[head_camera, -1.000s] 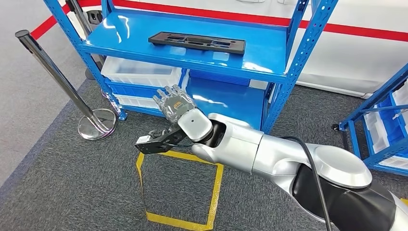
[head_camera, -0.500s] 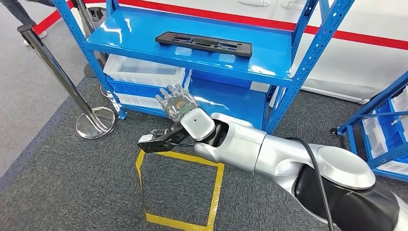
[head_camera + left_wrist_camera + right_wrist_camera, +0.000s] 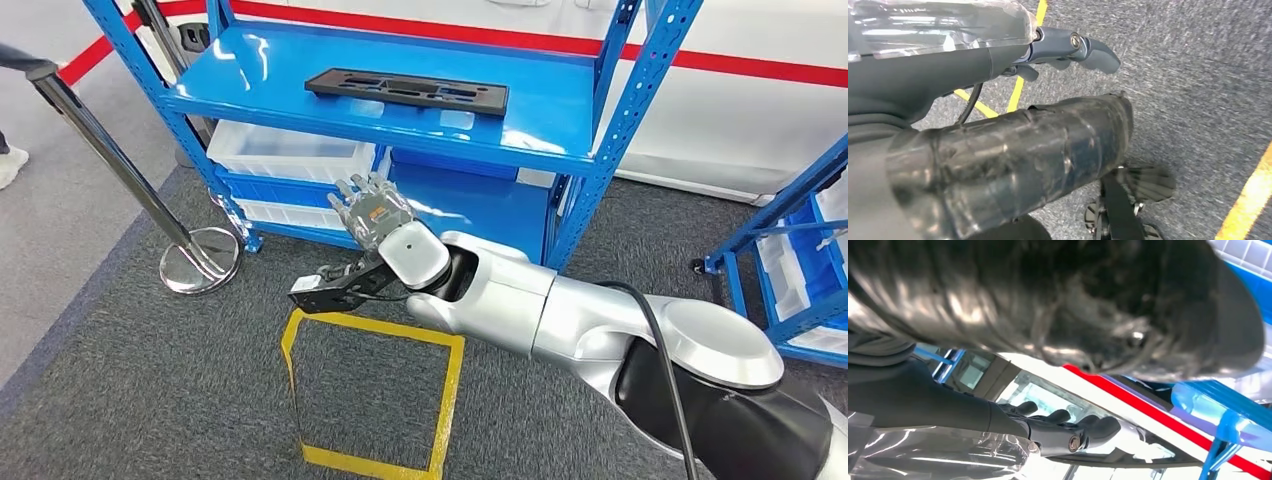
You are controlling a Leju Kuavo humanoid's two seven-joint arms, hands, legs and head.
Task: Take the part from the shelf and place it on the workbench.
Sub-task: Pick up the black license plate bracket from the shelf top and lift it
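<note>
**Right hand holds still below the part on the shelf**

We see the flat black part (image 3: 407, 90) lying on the blue shelf (image 3: 560, 120), upper centre, untouched. Our right hand (image 3: 377, 218), centre frame below the shelf board, holds nothing, fingers spread; it has held still over the last second. Left hand (image 3: 1075, 47): open and empty. The reach has not begun.
</note>
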